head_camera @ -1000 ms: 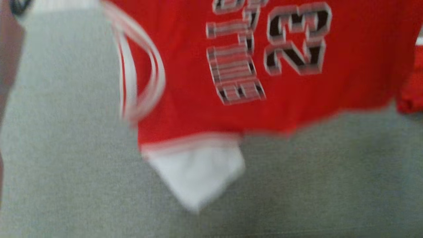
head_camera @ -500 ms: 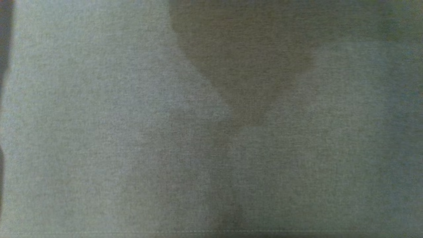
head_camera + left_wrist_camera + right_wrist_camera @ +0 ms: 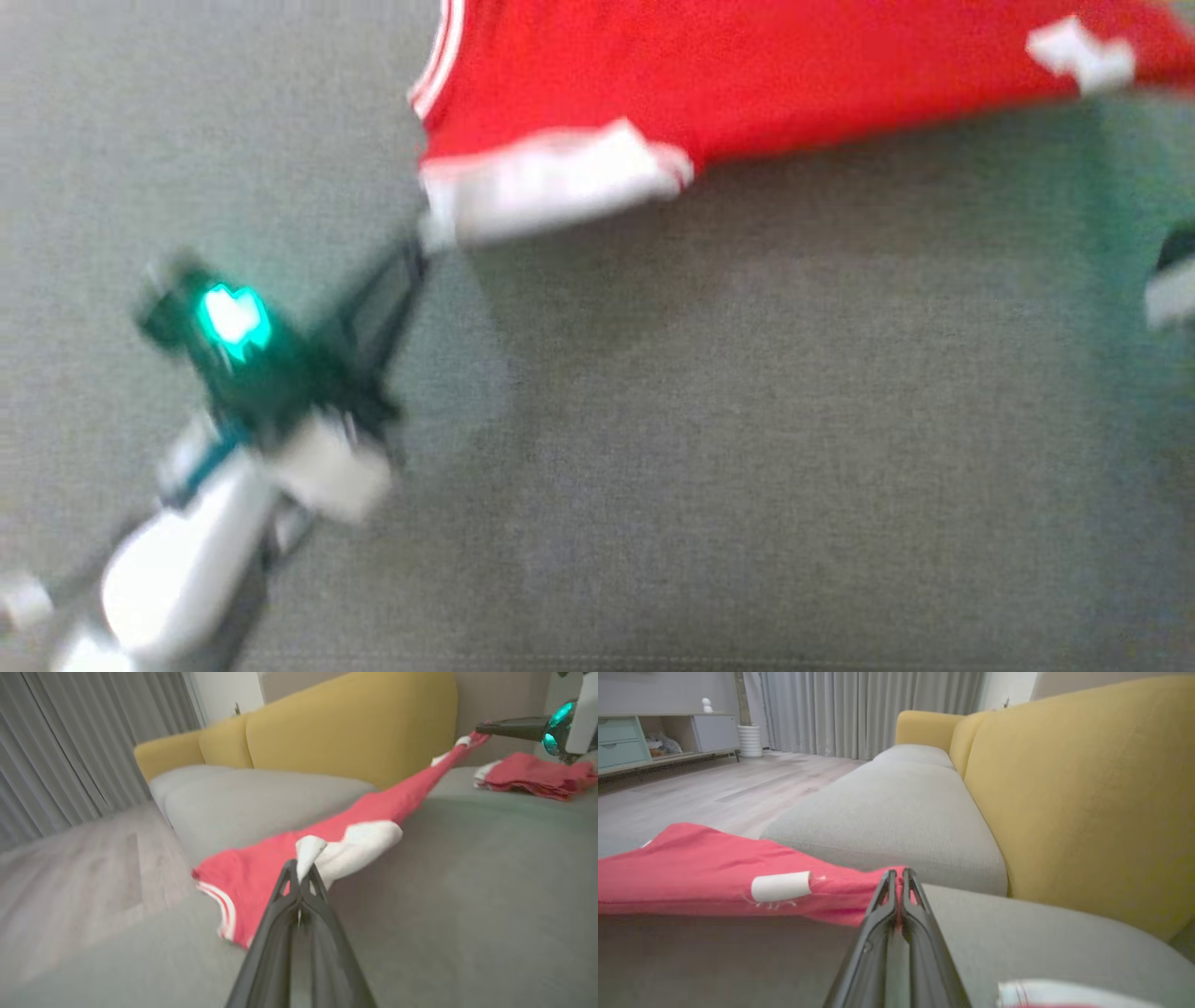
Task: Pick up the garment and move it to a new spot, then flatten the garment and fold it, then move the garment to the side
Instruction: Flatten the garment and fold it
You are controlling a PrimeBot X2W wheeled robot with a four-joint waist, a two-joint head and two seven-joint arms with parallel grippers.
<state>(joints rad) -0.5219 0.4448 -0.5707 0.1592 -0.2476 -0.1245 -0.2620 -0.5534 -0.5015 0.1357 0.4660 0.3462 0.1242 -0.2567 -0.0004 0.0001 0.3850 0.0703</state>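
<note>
Garment (image 3: 747,75) stretched between two arms, just above the sofa seat (image 3: 747,467)

In the left wrist view its long axis runs toward 2 o'clock, from the left end effector (image 3: 299,870), pressed together on the white hem corner (image 3: 310,851), to the right end effector (image 3: 899,875), pinching a red edge. Each arm holds its own end, so I judge they should lower together to lay it flat.

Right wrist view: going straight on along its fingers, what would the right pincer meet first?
The right pincer is shut on the red shirt, so that cloth comes first; past it, likely the next grey seat cushion, though depth is unclear.
</note>
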